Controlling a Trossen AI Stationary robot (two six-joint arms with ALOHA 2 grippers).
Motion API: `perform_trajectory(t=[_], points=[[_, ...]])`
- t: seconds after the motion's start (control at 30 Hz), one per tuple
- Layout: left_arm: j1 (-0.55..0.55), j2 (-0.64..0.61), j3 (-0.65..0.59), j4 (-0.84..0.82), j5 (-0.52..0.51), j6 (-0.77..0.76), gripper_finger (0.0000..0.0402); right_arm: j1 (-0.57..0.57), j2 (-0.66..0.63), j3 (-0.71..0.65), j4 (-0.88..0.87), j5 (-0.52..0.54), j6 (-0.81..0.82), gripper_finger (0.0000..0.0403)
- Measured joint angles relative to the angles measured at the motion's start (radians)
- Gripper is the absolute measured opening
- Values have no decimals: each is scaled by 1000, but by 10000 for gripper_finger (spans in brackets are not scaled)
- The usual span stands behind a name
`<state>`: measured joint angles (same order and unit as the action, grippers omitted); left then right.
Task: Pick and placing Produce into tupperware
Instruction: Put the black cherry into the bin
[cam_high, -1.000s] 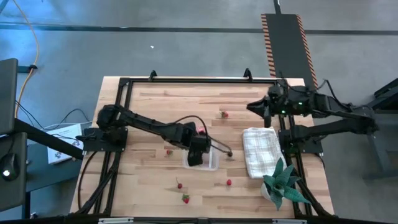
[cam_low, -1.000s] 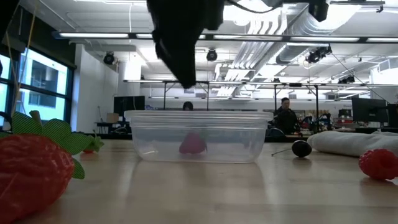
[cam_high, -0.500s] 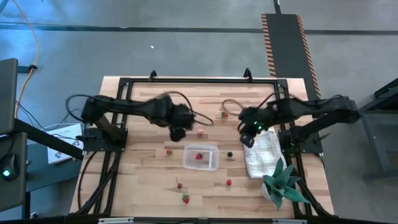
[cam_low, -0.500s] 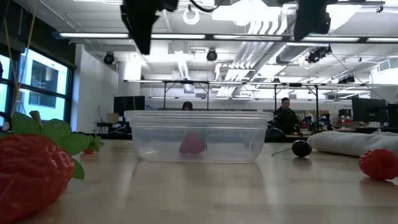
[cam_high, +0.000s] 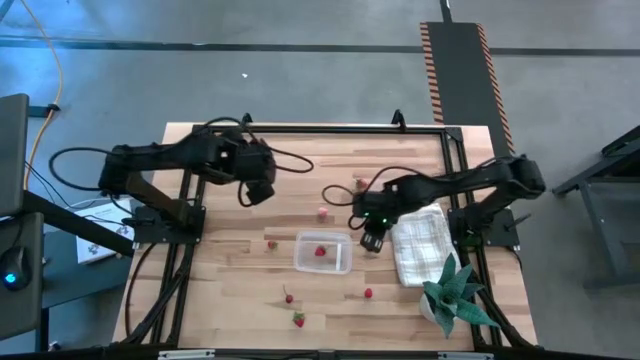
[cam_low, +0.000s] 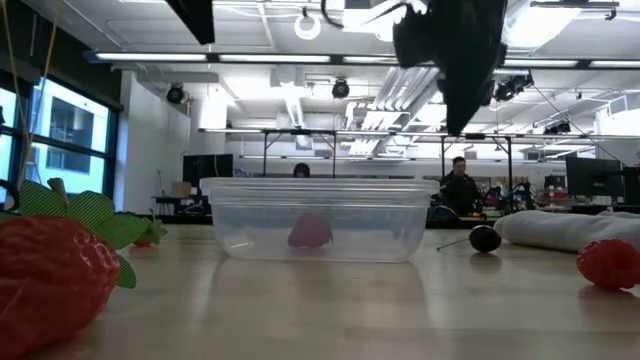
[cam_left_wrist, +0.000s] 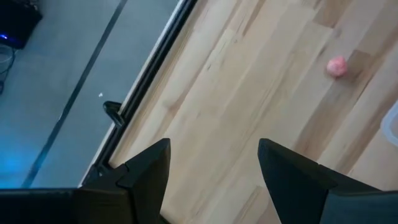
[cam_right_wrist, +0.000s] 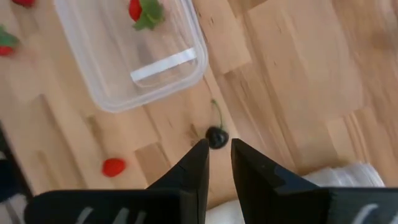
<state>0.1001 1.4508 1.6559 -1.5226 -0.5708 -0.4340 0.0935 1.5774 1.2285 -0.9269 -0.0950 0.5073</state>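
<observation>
The clear tupperware (cam_high: 300, 262) sits at mid-table with one red strawberry (cam_high: 320, 251) lying on its floor. My right gripper (cam_high: 372, 240) hovers just right of it, pointing down, its fingers a narrow gap apart. In the right wrist view the dark round berry (cam_right_wrist: 216, 137) with its stem lies on the wood just beyond the gripper (cam_right_wrist: 219, 144), untouched. My left gripper (cam_high: 255, 190) hangs partly open over the far-left boards, holding nothing. A pinkish fruit (cam_high: 323, 212) lies on the table between the two arms.
More red strawberries lie loose: one far of centre (cam_high: 361, 183), one left of the tupperware (cam_high: 270, 244), and others near the front edge (cam_high: 298, 320) (cam_high: 368, 293). A white checked cloth (cam_high: 420, 243) and a green spiky plant (cam_high: 450, 295) fill the right side.
My left gripper has risen from over the tupperware and pulled back toward the table's far left. My right gripper has swung from the far-right edge toward the table's near and left sides. It has come down beside the tupperware, over the dark berry.
</observation>
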Motion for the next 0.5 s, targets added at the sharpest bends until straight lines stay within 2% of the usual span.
perform_trajectory(t=[0.17,0.37,0.5], points=[[-2,-30,0,-10,-1,0,234,-11,89,0,49,-81,-57,60],[-2,-33,0,-16,0,0,234,-22,145,0,54,-120,-97,62],[-2,-33,0,-16,1,-10,234,-42,163,0,26,-164,-69,82]])
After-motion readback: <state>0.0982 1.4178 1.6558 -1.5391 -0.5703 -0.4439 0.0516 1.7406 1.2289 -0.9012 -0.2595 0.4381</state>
